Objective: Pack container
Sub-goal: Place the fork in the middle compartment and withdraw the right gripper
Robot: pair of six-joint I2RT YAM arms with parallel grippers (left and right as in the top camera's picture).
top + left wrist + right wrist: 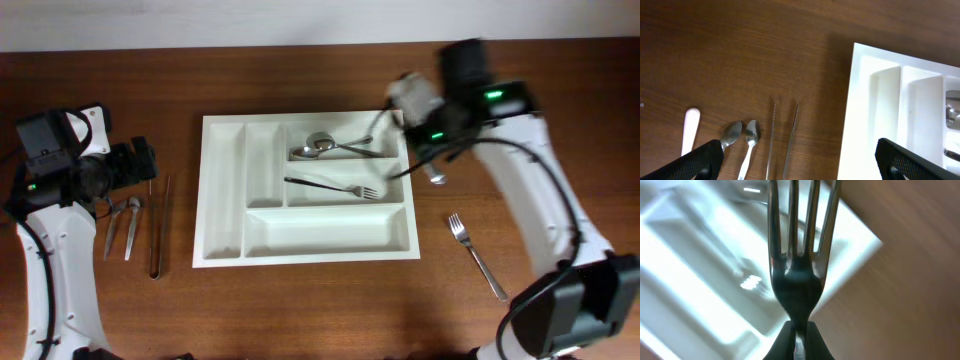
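- The container [225,200], a white five-compartment tray, sits at the centre of the overhead frame. It is partly packed: two spoons [318,148] share its upper-right compartment and one fork [335,186] lies in the compartment just below.
- My right gripper [797,342] is clamped on the neck of a second fork [797,275], tines toward the top of the wrist view, near the tray's upper-right corner. I judge this to be the piece now going in.
- My left gripper [799,147] hangs empty over the table [300,310] at frame left, fingers spread wide.
- Left to pack, as I read it: a third fork [476,256] at lower right, plus a pair of spoons [123,225] and long tweezers [159,228] at left.
- The two narrow compartments and the long bottom one show nothing inside.
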